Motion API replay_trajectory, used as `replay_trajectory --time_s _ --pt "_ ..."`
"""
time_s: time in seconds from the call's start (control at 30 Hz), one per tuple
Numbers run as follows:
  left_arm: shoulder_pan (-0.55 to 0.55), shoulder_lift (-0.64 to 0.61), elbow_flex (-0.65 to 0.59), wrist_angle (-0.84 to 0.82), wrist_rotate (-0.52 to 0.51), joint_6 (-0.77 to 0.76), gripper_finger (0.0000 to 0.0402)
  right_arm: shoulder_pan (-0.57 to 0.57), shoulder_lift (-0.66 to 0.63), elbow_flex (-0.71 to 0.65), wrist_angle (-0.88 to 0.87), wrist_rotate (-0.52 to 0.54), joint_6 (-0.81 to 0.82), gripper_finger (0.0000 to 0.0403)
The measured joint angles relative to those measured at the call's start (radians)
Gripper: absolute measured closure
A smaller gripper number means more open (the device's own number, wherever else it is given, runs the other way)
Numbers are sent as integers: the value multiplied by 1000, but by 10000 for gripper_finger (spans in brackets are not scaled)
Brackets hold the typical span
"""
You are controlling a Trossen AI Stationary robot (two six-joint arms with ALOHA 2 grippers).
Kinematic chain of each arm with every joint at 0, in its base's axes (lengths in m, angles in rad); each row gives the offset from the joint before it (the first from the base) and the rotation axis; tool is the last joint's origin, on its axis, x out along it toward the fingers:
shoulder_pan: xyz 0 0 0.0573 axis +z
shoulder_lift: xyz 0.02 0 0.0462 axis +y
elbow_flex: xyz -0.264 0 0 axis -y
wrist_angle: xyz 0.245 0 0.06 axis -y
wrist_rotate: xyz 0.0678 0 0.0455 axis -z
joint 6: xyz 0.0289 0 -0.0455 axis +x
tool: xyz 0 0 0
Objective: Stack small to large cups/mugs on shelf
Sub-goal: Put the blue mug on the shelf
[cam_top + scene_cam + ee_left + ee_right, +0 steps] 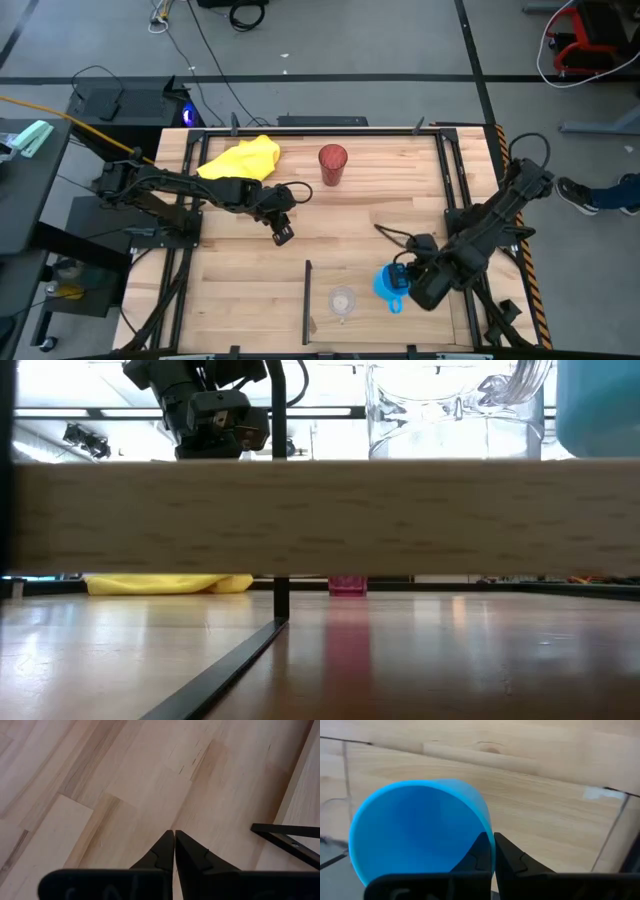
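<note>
A bright blue mug (pixel 386 285) is at the near right of the table, on the pale wood shelf panel (pixel 420 325). My right gripper (pixel 402 281) is shut on it. A tiny clear cup (pixel 343 300) stands just left of the mug, right of the thin black divider strip (pixel 306 298). A dark-red tumbler (pixel 332 164) stands upright at the far middle. My left gripper (pixel 283 234) is shut and empty above the bare table centre, also seen in its wrist view (pixel 174 837). In the low view the clear cup (pixel 450 410) and the mug (pixel 600 405) show above the plank (pixel 320 515). My right gripper (pixel 493 840) pinches the mug's rim (pixel 489 827) on the side toward the table's right, one finger (pixel 481 851) inside the mug and one finger (pixel 509 854) outside. The fingers slant down from above and from the right. I cannot tell whether the mug's base rests on the panel.
A yellow cloth (pixel 240 158) lies at the far left, beside the left arm. Black frame rails (pixel 452 180) run along the table's sides. The middle of the table between the arms is bare wood (pixel 340 225). A person's shoe (pixel 575 195) shows off the right edge.
</note>
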Motion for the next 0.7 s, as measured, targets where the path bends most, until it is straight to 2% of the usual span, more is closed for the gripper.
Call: replay_trajectory --time_s 0.3,0.7 --pt "0 0 0 0 0 -5 383 19 185 161 -105 -1 13 398" --pt "0 0 0 0 0 -12 389 51 303 201 -94 -45 65 398"
